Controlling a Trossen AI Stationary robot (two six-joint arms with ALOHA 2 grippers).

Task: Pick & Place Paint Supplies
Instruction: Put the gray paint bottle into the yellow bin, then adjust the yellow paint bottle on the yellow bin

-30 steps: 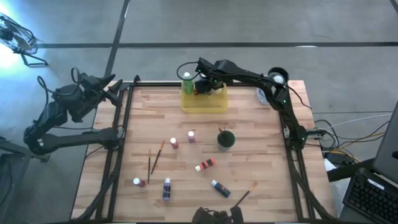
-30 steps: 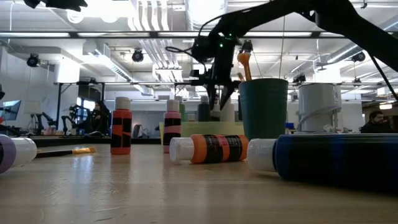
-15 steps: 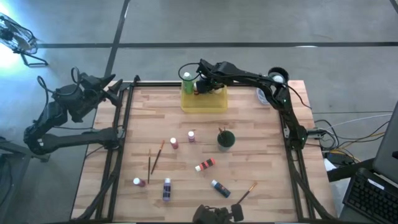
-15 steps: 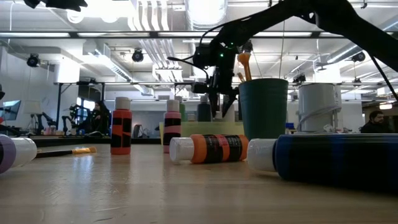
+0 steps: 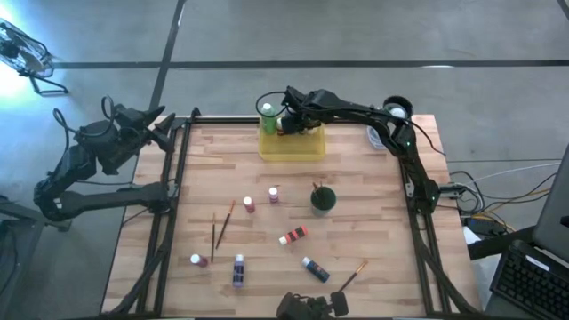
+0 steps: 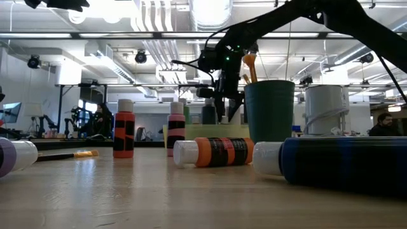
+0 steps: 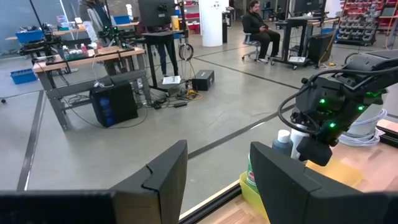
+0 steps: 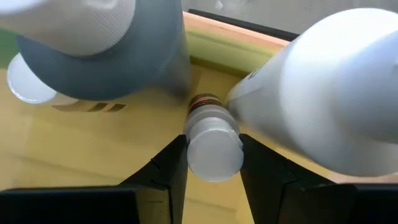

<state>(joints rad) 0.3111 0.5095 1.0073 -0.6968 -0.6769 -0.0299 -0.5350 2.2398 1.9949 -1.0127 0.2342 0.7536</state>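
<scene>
Bottle pinched over the yellow tray

Right gripper (image 8: 213, 163) reaches over the translucent yellow tray (image 5: 292, 147) at the far edge of the wooden surface (image 5: 356, 191). Its jaws pinch a small white-capped bottle (image 8: 214, 144) with a brown band under the cap, held upright inside the tray's walls; whether it touches the tray floor cannot be told. Close around it in the tray stand other bottles, among them a green one (image 5: 268, 119) at the tray's left end.

Left gripper (image 7: 214, 180) waits off the surface's far left corner, jaws spread with nothing between them.

Loose supplies on the surface:
- two small upright bottles, red (image 5: 249, 204) and purple (image 5: 274, 194), near the middle
- an orange bottle (image 5: 292, 236) lying on its side, nearer the front
- a dark blue bottle (image 5: 315, 268) lying down, near the front edge
- a purple bottle (image 5: 238, 270) and a white-capped one (image 5: 198, 260) at front left
- thin wooden paintbrushes: two (image 5: 220, 226) left of centre, one (image 5: 349, 276) at front right

A dark green cup (image 5: 323, 199) stands right of centre with brush handles poking out.
</scene>
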